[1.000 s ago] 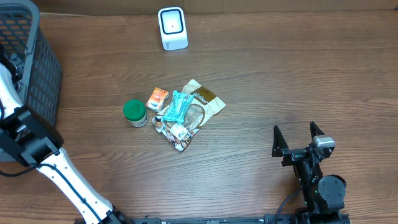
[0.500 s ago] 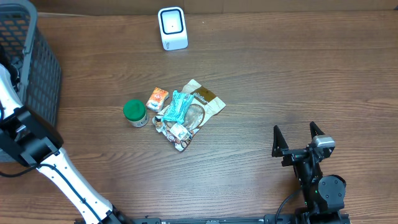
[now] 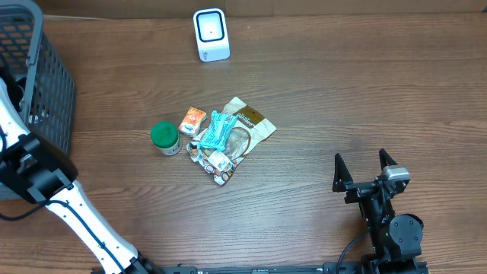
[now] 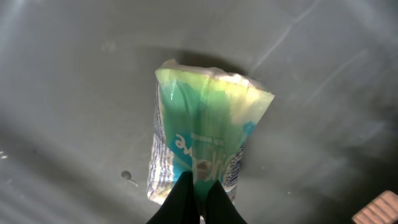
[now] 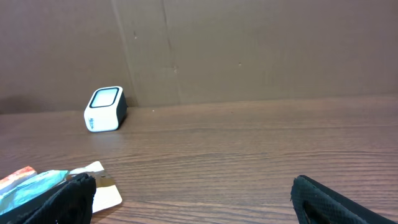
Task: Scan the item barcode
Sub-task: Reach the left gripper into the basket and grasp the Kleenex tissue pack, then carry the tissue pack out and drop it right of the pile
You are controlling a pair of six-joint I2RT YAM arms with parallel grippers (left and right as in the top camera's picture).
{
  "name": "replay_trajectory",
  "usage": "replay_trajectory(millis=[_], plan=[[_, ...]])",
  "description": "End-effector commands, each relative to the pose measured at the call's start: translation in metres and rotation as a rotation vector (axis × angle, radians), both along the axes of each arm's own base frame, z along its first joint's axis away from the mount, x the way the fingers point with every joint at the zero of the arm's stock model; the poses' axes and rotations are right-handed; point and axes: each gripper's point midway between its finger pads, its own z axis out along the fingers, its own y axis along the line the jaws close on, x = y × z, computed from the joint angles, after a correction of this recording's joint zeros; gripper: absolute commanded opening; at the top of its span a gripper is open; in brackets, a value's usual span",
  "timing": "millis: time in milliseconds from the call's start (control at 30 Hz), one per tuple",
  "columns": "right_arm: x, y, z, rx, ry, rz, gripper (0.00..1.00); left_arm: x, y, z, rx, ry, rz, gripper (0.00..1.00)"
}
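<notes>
pinching the green-white pouch [image 4: 205, 118] inside the basket [image 3: 57, 91], my left gripper [image 4: 198, 182] is closed tight on it; vs earlier overhead pic the pile [image 3: 228, 137] did not move, right gripper [image 3: 360, 156] spread wide, empty.

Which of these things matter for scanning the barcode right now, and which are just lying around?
In the job:
left gripper, shut on the green packet
scanner

Lying about:
jar
orange packet
teal packet
brown pouch
basket
right gripper, open and idle
</notes>
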Motion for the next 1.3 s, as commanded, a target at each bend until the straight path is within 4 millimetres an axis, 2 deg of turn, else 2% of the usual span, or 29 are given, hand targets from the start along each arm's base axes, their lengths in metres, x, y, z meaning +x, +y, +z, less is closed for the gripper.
replay_trajectory(millis=[0,167,267,367,400,467,600,733,867,1000,1133,1267], plan=[[0.000,0.002,-0.003,0.004,0.000,0.009,1.00,0.008,0.000,0.038,0.036,-0.076,0.004,0.04],[0.000,0.002,-0.002,0.004,0.000,0.009,1.00,0.004,-0.004,0.088,0.081,-0.141,0.005,0.04],[0.000,0.002,-0.003,0.004,0.000,0.009,1.00,0.002,-0.011,0.130,0.107,-0.221,-0.004,0.04],[0.000,0.002,-0.002,0.004,0.000,0.009,1.00,-0.003,-0.025,0.187,0.135,-0.336,-0.025,0.04],[0.000,0.002,-0.002,0.004,0.000,0.009,1.00,-0.007,-0.035,0.214,0.143,-0.396,-0.041,0.04],[0.000,0.002,-0.003,0.004,0.000,0.009,1.00,-0.013,-0.052,0.251,0.148,-0.480,-0.071,0.04],[0.000,0.002,-0.002,0.004,0.000,0.009,1.00,-0.038,-0.103,0.322,0.150,-0.625,-0.150,0.04],[0.000,0.002,-0.003,0.004,0.000,0.009,1.00,-0.062,-0.155,0.352,0.143,-0.655,-0.226,0.04],[0.000,0.002,-0.003,0.004,0.000,0.009,1.00,-0.071,-0.213,0.351,0.077,-0.617,-0.345,0.04],[0.000,0.002,-0.002,0.004,0.000,0.009,1.00,-0.066,-0.275,0.329,-0.016,-0.530,-0.514,0.04],[0.000,0.002,-0.002,0.004,0.000,0.009,1.00,-0.059,-0.343,0.298,-0.115,-0.433,-0.684,0.04],[0.000,0.002,-0.002,0.004,0.000,0.009,1.00,-0.066,-0.409,0.250,-0.204,-0.268,-0.834,0.04]])
